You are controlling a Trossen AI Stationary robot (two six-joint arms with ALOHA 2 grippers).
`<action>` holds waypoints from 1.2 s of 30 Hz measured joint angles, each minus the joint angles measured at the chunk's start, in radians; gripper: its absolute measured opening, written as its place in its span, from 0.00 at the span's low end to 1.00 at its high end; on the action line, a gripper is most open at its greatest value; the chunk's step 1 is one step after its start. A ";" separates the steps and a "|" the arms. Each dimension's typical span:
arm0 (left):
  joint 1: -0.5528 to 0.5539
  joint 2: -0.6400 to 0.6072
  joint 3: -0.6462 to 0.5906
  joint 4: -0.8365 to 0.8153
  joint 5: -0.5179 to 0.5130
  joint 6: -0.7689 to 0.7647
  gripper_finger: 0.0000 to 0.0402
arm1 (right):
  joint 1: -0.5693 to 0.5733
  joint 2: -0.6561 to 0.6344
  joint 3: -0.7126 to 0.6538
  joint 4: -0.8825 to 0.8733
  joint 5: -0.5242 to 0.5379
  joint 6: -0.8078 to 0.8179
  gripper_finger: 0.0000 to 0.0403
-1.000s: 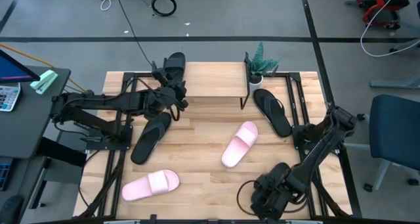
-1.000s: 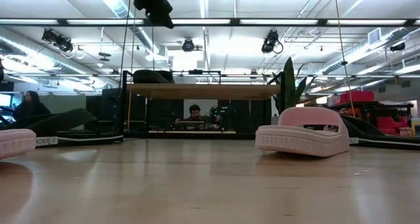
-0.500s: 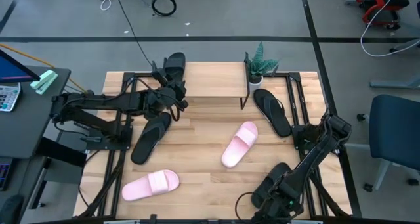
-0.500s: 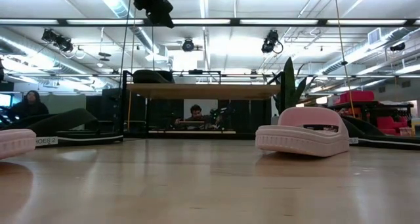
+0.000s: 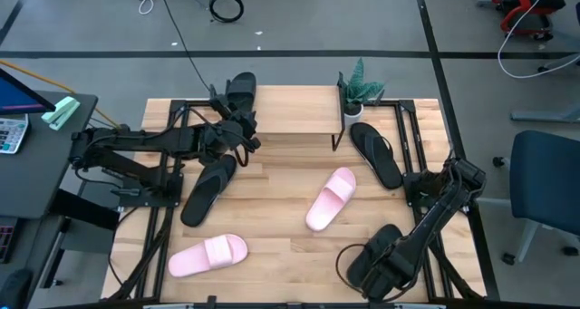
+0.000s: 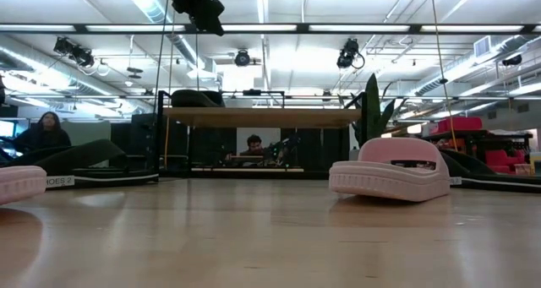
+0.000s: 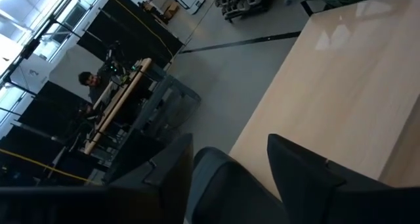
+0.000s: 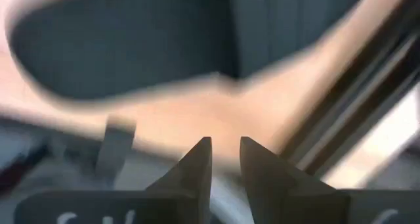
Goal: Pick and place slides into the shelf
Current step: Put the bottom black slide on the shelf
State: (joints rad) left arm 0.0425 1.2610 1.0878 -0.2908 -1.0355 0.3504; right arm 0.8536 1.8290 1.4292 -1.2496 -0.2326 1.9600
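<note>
the left end effector point(image 5: 237, 128) hangs at the shelf's point(image 5: 299, 110) left end, its fingers point(image 7: 298, 168) part open and empty, above and in front of a black wide-band slide point(image 5: 240, 90) that lies on the light wood top board. to finish this well i'd say it should keep clear of the slide and lift straight up so nothing drags it back off the edge. a black flip-flop point(image 5: 208, 188) lies on the worktop point(image 5: 281, 214) just below that arm, another black flip-flop point(image 5: 376, 153) by the shelf's right legs next to a small potted plant point(image 5: 360, 85), one pink slide point(image 5: 331, 198) mid-worktop and one pink slide point(image 5: 207, 255) near the front left. the right end effector point(image 5: 385, 273) sits low at the front right over the other black slide point(image 5: 381, 241), fingers nearly together and gripping nothing that i can make out.
</note>
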 joint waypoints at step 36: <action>0.000 0.000 0.000 -0.044 0.000 0.000 0.46 | -0.024 -0.001 -0.252 -0.143 0.215 -0.077 0.24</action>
State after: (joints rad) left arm 0.0425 1.2610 1.0874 -0.3351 -1.0351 0.3504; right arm 0.8291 1.8282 1.1774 -1.3925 -0.0173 1.8827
